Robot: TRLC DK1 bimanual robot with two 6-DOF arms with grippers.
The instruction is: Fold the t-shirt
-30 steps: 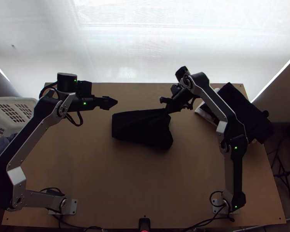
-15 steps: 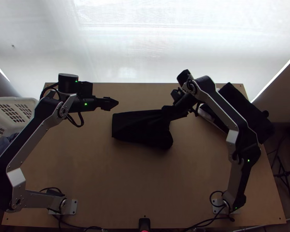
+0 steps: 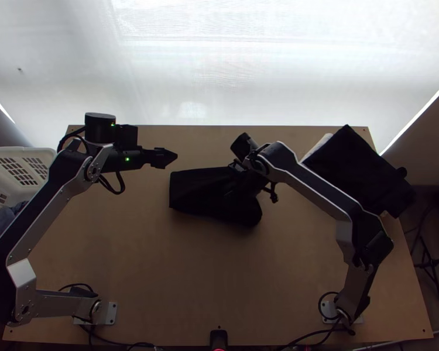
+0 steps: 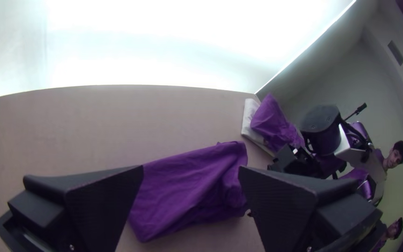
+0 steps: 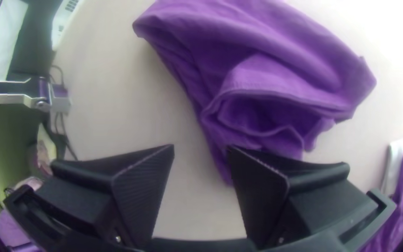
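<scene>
table of light wood bears near its middle a dark cloth t-shirt, folded into an oblong, one end rumpled. the flat-fingered black right gripper is over that end, jaws parted; the matching black left gripper is near the other, jaws wide.

On our wooden table we see the rumpled, folded t-shirt toward twelve o'clock, and piled cloths at two.
</scene>
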